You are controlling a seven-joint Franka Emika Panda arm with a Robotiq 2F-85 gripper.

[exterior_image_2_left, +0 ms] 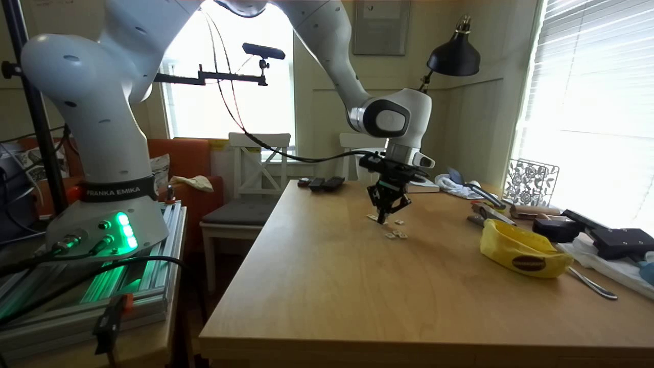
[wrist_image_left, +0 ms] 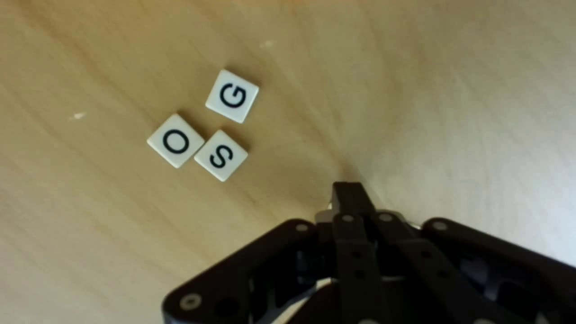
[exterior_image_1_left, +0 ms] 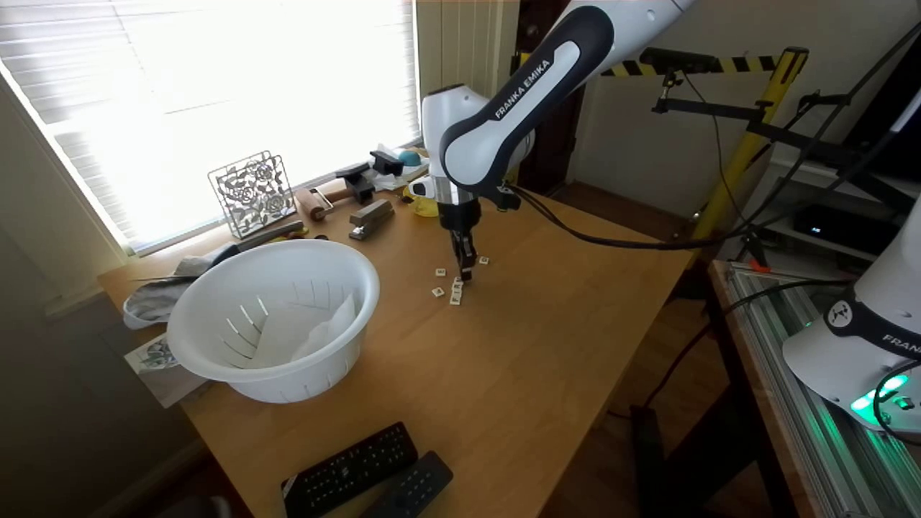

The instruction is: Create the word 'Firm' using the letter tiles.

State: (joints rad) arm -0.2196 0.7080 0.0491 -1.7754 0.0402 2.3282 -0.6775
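Slatted blinds glow behind a wooden tabletop, where a white slotted colander stands apart from the letter tiles. In an exterior view several tiles form a short row, others scattered around; the claw, clenched, points down beside the row's end. In the wrist view, the O tile and S tile lie side by side, the G tile just beyond.

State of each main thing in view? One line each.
Gripper: looks closed; whether on a tile, hidden.
G tile: face up, apart.
S tile: face up.
O tile: face up, beside S tile.
Tile row: face up, letters faint.
White basket: upright, white material inside.
Remote controls: buttons up.
Yellow pouch: open-topped.
Stapler: open or shut unclear.
Floral metal holder: upright.
Window blind: lowered.
Base lights: lit green.
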